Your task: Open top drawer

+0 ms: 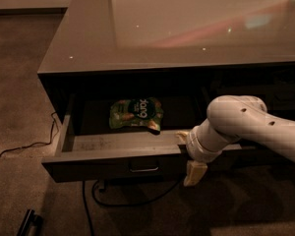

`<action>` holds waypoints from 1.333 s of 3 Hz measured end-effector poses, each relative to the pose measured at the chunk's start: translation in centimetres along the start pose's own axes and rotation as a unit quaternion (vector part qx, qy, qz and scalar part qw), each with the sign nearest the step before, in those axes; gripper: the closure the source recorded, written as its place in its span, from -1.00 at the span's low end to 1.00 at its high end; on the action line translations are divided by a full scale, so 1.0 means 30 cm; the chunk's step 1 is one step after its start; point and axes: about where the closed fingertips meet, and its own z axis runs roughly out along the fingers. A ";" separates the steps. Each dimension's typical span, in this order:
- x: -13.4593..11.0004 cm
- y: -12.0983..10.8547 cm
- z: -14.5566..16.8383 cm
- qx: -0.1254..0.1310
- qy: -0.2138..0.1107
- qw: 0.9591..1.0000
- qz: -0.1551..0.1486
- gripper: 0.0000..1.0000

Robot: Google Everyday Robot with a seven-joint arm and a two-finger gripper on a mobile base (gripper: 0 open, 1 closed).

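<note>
The top drawer (113, 156) stands pulled out from under the grey glossy counter (187, 28). Its dark front carries a small loop pull (143, 168) at the centre, and its paler inner floor shows. A green snack bag (136, 114) lies inside, towards the back. My gripper (188, 154) is at the right part of the drawer front, right of the pull, straddling its top rim. The white arm (250, 124) comes in from the right.
Black cables (19, 149) run over the brown carpet at the left and under the drawer. A dark bar-like object (28, 222) lies on the floor at the bottom left. A further dark drawer front (280, 95) sits to the right, behind the arm.
</note>
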 end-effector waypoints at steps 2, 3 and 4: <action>-0.053 -0.011 -0.041 0.016 0.001 1.000 -0.016 -1.00; -0.100 -0.072 -0.093 0.035 0.009 0.999 -0.036 -1.00; -0.153 -0.150 -0.165 0.061 0.020 0.996 -0.057 -1.00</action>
